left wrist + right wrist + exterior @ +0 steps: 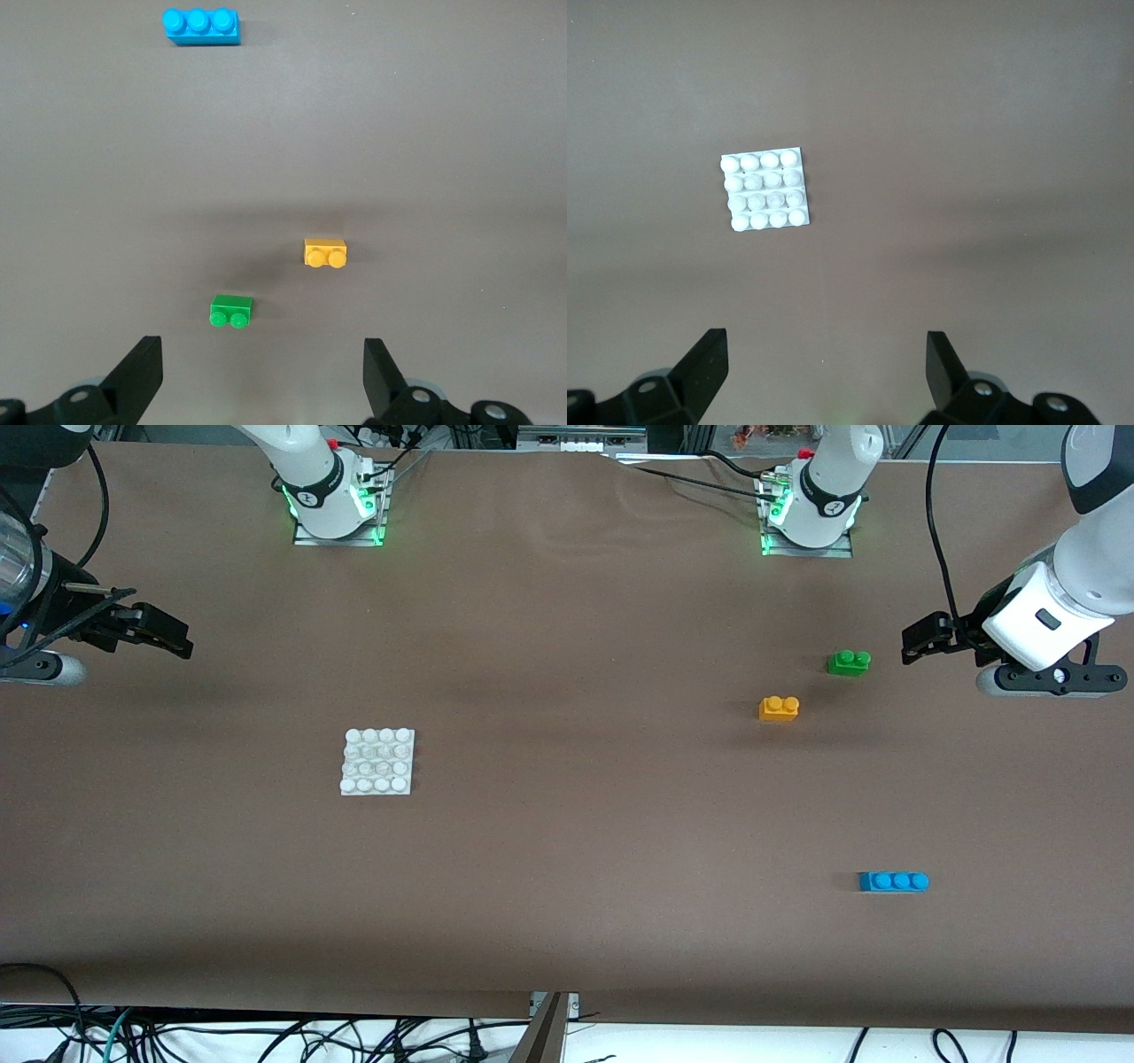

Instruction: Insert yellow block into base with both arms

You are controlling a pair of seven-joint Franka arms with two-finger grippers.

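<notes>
- Grippers: left gripper (pixel 917 642) and right gripper (pixel 164 631) both hang spread wide, empty.
- Left should descend squarely over yellow block (pixel 779 708), avoiding green brick (pixel 849 662) just beside it.
- Right steadies base (pixel 378 762).

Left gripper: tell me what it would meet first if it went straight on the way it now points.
Judging by the left wrist view, the left gripper, fingers open and empty, would probably reach the green brick first. The yellow block lies past it, slightly off line. Depth is unclear, so it may meet bare table instead.
</notes>
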